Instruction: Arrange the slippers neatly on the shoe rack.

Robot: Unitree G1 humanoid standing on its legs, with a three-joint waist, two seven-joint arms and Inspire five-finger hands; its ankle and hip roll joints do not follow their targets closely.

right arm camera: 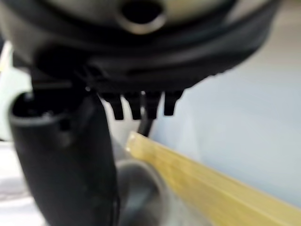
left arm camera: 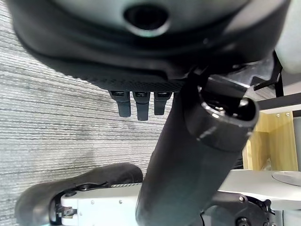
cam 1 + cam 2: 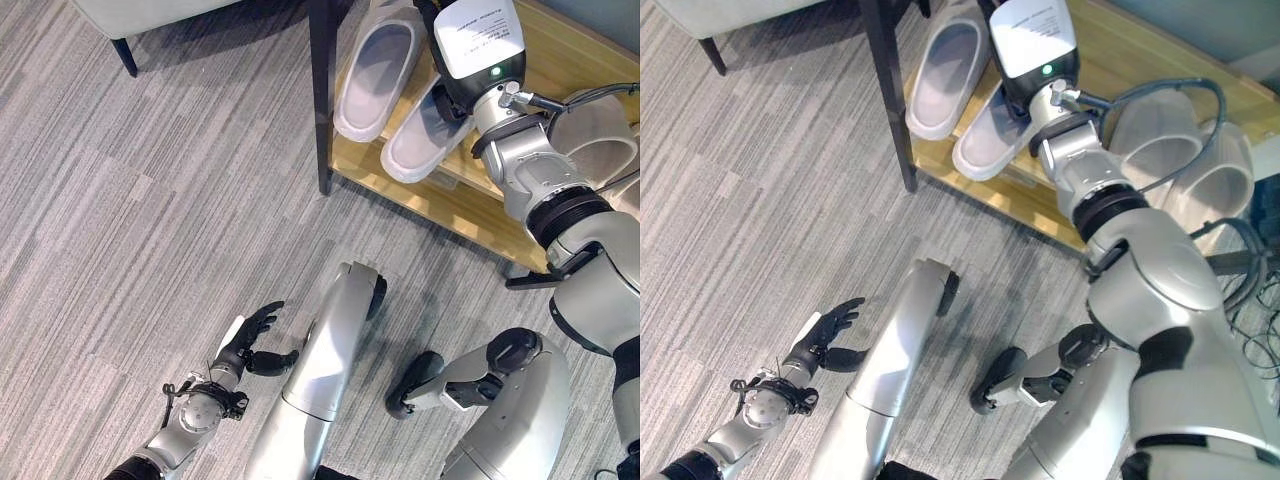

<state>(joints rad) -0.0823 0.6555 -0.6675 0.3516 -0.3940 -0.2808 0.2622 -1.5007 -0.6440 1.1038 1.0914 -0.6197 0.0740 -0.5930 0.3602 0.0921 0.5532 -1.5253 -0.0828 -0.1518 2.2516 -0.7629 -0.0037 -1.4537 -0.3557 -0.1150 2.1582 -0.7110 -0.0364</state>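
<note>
1. A wooden shoe rack [image 3: 470, 205] with a dark leg [image 3: 322, 90] is seen at the upper right of the head views, standing on a grey striped carpet [image 3: 130, 220].
2. Two pale slippers are seen lying side by side on the rack's wooden shelf, soles down and openings facing up. The left slipper [image 3: 372, 75] lies just beside the dark leg; the right slipper [image 3: 420, 135] lies a little apart from it and is set at a slight angle, with its near end close to the shelf's front edge.
3. A second pair of pale slippers [image 3: 1185, 150] is seen further right on the same shelf, partly covered by the right arm.
4. The right hand [image 3: 1012, 100] is held over the far end of the right slipper, under a white wrist box. In the head views the hand is mostly hidden by that box and the arm.
5. In the right wrist view the fingers [image 1: 141, 104] are seen straight and relaxed above the shelf edge, with the thumb beside them; nothing is grasped.
6. The left hand [image 3: 250, 345] is held low over the carpet at the lower left, well apart from the rack. Its fingers are loosely spread and nothing is held.
7. The corner of a pale piece of furniture [image 3: 140, 15] with a dark leg is seen at the upper left.
</note>
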